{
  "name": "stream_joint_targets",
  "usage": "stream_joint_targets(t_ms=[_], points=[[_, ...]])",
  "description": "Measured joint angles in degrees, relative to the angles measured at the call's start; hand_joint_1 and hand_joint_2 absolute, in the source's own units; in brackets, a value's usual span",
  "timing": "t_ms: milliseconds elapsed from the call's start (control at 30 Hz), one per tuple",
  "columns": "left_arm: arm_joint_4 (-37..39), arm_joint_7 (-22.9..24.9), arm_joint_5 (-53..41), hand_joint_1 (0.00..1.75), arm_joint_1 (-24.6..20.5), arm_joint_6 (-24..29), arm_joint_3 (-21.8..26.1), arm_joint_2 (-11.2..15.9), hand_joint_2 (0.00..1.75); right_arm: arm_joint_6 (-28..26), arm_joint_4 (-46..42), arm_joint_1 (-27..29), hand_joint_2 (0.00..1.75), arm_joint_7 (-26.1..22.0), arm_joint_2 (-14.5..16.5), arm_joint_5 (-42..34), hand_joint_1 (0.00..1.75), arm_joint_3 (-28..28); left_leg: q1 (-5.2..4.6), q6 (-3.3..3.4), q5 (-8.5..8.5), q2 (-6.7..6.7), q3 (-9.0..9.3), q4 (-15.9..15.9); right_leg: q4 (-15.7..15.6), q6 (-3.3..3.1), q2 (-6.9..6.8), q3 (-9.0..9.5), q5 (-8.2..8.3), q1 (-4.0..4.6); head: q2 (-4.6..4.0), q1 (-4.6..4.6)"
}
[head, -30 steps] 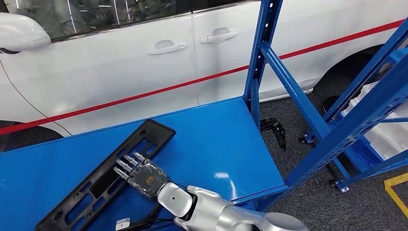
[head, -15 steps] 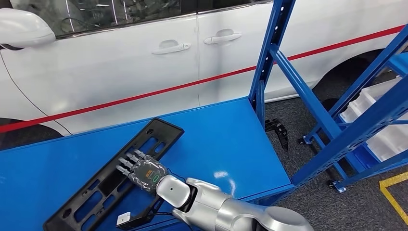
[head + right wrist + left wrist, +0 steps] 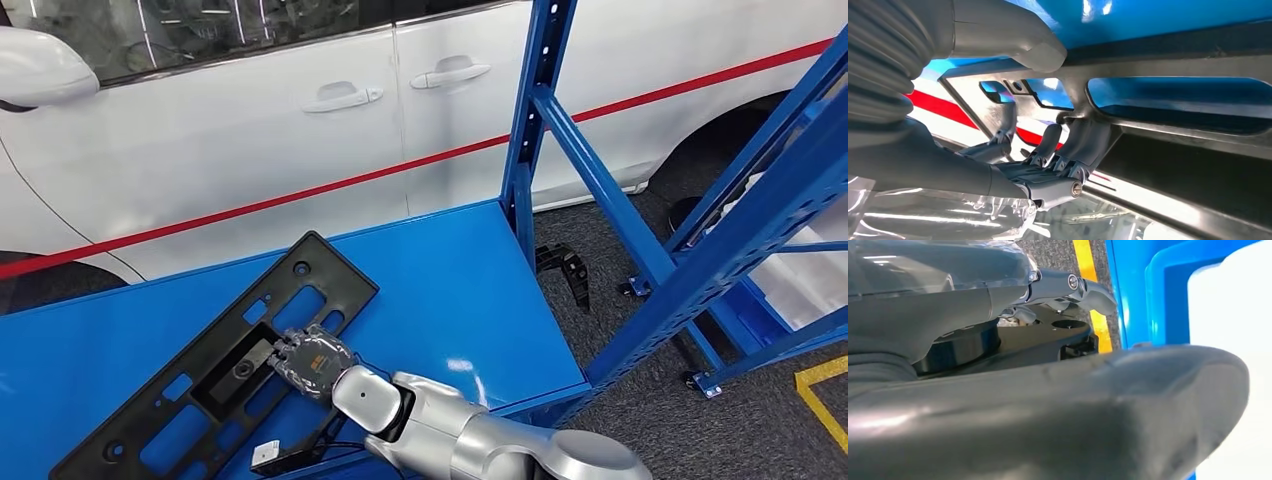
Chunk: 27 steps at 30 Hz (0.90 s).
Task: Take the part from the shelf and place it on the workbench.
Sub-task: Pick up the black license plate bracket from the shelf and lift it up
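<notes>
The part [image 3: 228,378] is a long black plastic frame with several cut-outs, lying slantwise on the blue workbench [image 3: 440,290]. My right hand [image 3: 308,358] sits on its middle, fingers curled down into the central recess. In the right wrist view the fingers [image 3: 1083,140] press on a rib of the part [image 3: 1168,65] with the thumb [image 3: 1023,40] on the other side. My left hand [image 3: 1068,285] hangs by a blue bin, fingers apart and holding nothing.
A blue shelf upright [image 3: 530,120] rises at the bench's far right corner, with slanted braces and white bins [image 3: 810,270] to the right. A white car [image 3: 300,150] stands just behind the bench. A small black piece [image 3: 565,268] lies on the grey floor.
The right hand's fingers, flat on the part before, have curled into its recess. The part has slid and turned slightly on the bench. The camera has shifted a little.
</notes>
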Motion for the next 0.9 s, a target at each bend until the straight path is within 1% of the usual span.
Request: stream_joint_targets(t_ms=[33,67,100,133,200,233,267,300,333,367,400,433,467,500,533,567,600,633,667,700,767,800,833,900], points=[[0.00,0.07,-0.14,0.00,0.03,0.00,-0.10,0.01,0.00,-0.21,0.09,-0.03,1.75,0.13,0.01,-0.03,1.74,0.01,-0.03,0.30,2.24,0.00,1.72,-3.78,0.00,0.02,0.07,0.13,-0.03,0.02,0.00,0.01],[0.00,0.14,-0.27,0.00,0.09,0.00,-0.21,0.01,0.00,-0.40,0.18,-0.07,1.75,0.27,0.01,-0.11,1.74,0.01,-0.10,0.57,3.87,0.01,3.43,-7.55,-0.02,0.08,0.13,0.20,-0.04,0.06,0.00,0.02],[0.00,0.18,-0.39,0.00,0.12,0.00,-0.32,0.01,0.00,-0.54,0.28,-0.14,1.75,0.49,0.01,-0.22,1.74,0.02,-0.27,0.84,4.86,0.01,4.82,-10.77,0.00,0.23,0.18,0.15,-0.04,0.10,0.00,0.01],[0.00,0.20,-0.47,0.00,0.17,0.00,-0.43,0.01,0.00,-0.66,0.39,-0.23,1.75,0.73,0.01,-0.36,1.74,0.01,-0.44,1.09,5.15,0.00,5.54,-12.64,-0.03,0.49,0.19,0.01,0.05,0.11,0.00,0.03],[0.00,0.22,-0.71,0.00,0.20,0.00,-0.60,0.03,0.00,-0.97,0.66,-0.40,1.75,1.11,-0.01,-0.62,1.74,-0.03,-0.77,1.54,4.94,-0.05,5.81,-13.66,-0.15,1.15,0.17,-0.18,0.24,0.08,0.00,0.05],[0.00,0.29,-0.90,0.00,0.22,-0.01,-0.71,0.04,0.00,-1.20,0.89,-0.44,1.75,1.29,-0.02,-0.77,1.74,-0.07,-0.66,1.84,5.16,-0.02,5.94,-13.94,-0.12,1.49,0.13,-0.14,0.21,0.03,0.00,0.08],[0.00,0.41,-1.16,0.00,0.22,-0.01,-0.84,0.05,0.00,-1.43,1.20,-0.45,1.75,1.50,-0.05,-0.90,1.74,-0.12,-0.56,2.12,5.42,0.01,6.18,-14.37,0.39,1.77,0.13,-0.25,-0.19,0.00,0.00,0.09],[0.00,0.56,-1.42,0.00,0.20,-0.03,-1.01,0.05,0.00,-1.68,1.57,-0.44,1.75,1.73,-0.08,-1.05,1.74,-0.21,-0.44,2.38,5.68,0.06,6.38,-14.79,1.77,2.01,0.15,-0.83,-1.12,0.00,0.00,0.12],[0.00,0.77,-1.66,0.00,0.16,-0.06,-1.22,0.05,0.00,-1.94,1.96,-0.41,1.75,1.94,-0.10,-1.19,1.72,-0.32,-0.33,2.62,5.89,0.14,6.50,-15.05,4.24,2.20,0.16,-1.98,-2.59,-0.03,0.00,0.14],[0.00,0.96,-1.89,0.00,0.09,-0.10,-1.43,0.05,0.00,-2.18,2.33,-0.38,1.75,2.06,-0.15,-1.32,1.68,-0.42,-0.39,2.76,5.95,0.19,6.46,-15.12,7.63,2.34,0.18,-3.66,-4.36,-0.04,0.00,0.17],[0.00,1.14,-2.06,0.00,0.02,-0.14,-1.65,0.05,0.00,-2.41,2.66,-0.34,1.75,2.14,-0.21,-1.45,1.56,-0.51,-0.42,2.86,5.97,0.25,6.36,-15.10,11.16,2.45,0.17,-5.45,-5.92,-0.06,0.00,0.19],[0.00,1.30,-2.23,0.00,-0.02,-0.16,-1.83,0.05,0.00,-2.60,2.95,-0.29,1.75,2.21,-0.28,-1.55,1.13,-0.58,-0.43,2.94,5.98,0.30,6.29,-15.07,13.77,2.54,0.14,-6.76,-6.76,-0.11,0.00,0.19],[0.00,1.42,-2.40,0.00,-0.05,-0.18,-1.98,0.05,0.00,-2.73,3.24,-0.27,1.75,2.30,-0.34,-1.62,0.71,-0.65,-0.41,2.94,5.97,0.30,6.25,-15.01,14.58,2.61,0.10,-7.16,-6.50,-0.19,0.00,0.19],[0.00,1.52,-2.51,0.00,-0.07,-0.20,-2.11,0.05,0.00,-2.81,3.46,-0.25,1.75,2.44,-0.38,-1.65,0.31,-0.70,-0.37,2.90,5.93,0.25,6.23,-14.91,13.35,2.66,0.06,-6.50,-5.30,-0.31,0.00,0.19],[0.00,1.62,-2.61,0.00,-0.11,-0.21,-2.21,0.04,0.00,-2.86,3.67,-0.23,1.75,2.61,-0.38,-1.66,0.00,-0.75,-0.29,2.77,5.84,0.14,6.20,-14.70,10.26,2.72,0.01,-4.84,-3.45,-0.46,0.00,0.18],[0.00,1.72,-2.69,0.00,-0.17,-0.24,-2.30,0.03,0.00,-2.96,3.85,-0.21,1.75,2.77,-0.38,-1.66,0.00,-0.79,-0.24,2.52,5.67,0.02,6.10,-14.36,6.55,2.75,-0.02,-2.93,-1.92,-0.59,0.00,0.19],[0.00,1.81,-2.73,0.00,-0.29,-0.25,-2.37,0.03,0.00,-3.09,3.97,-0.27,1.75,2.91,-0.35,-1.66,0.00,-0.84,-0.28,2.14,5.40,-0.13,5.89,-13.88,3.55,2.60,0.06,-1.44,-0.94,-0.60,0.00,0.17],[0.00,1.89,-2.75,0.00,-0.41,-0.26,-2.41,0.02,0.00,-3.22,4.05,-0.36,1.75,3.01,-0.31,-1.66,0.00,-0.90,-0.33,1.75,5.19,-0.24,5.69,-13.47,1.55,2.36,0.16,-0.49,-0.47,-0.56,0.00,0.13],[0.00,1.94,-2.78,0.00,-0.51,-0.26,-2.44,0.03,0.00,-3.34,4.09,-0.48,1.75,3.08,-0.28,-1.66,0.00,-0.99,-0.37,1.38,5.04,-0.29,5.54,-13.21,0.86,2.01,0.29,-0.25,-0.58,-0.42,0.00,0.10],[0.00,1.97,-2.83,0.00,-0.59,-0.26,-2.47,0.03,0.00,-3.40,4.10,-0.62,1.75,3.13,-0.25,-1.66,0.00,-1.11,-0.37,1.03,4.97,-0.33,5.49,-13.13,0.83,1.56,0.41,-0.30,-0.55,-0.24,0.00,0.07],[0.00,1.97,-2.91,0.00,-0.65,-0.27,-2.50,0.03,0.00,-3.42,4.11,-0.78,1.75,3.23,-0.20,-1.65,0.00,-1.33,-0.16,0.48,4.55,-0.31,5.39,-12.79,0.62,0.82,0.40,-0.20,-0.34,-0.25,0.00,0.05],[0.00,1.97,-2.98,0.00,-0.68,-0.27,-2.51,0.03,0.00,-3.42,4.11,-0.85,1.75,3.32,-0.17,-1.64,0.00,-1.40,-0.08,0.23,3.66,-0.30,4.89,-11.56,0.49,0.53,0.36,-0.15,-0.23,-0.33,0.00,0.00],[0.00,1.96,-3.05,0.00,-0.72,-0.28,-2.52,0.03,0.00,-3.43,4.11,-0.91,1.75,3.49,-0.14,-1.63,0.00,-1.44,-0.02,0.03,2.22,-0.27,3.85,-9.20,0.38,0.33,0.31,-0.12,-0.15,-0.39,0.00,-0.04],[0.00,1.93,-3.21,0.00,-0.87,-0.31,-2.55,0.03,0.00,-3.45,4.13,-0.94,1.75,3.90,-0.14,-1.61,0.00,-1.47,0.03,-0.23,-1.31,-0.24,0.50,-1.85,0.36,0.13,0.19,-0.19,-0.16,-0.26,0.00,-0.10]])
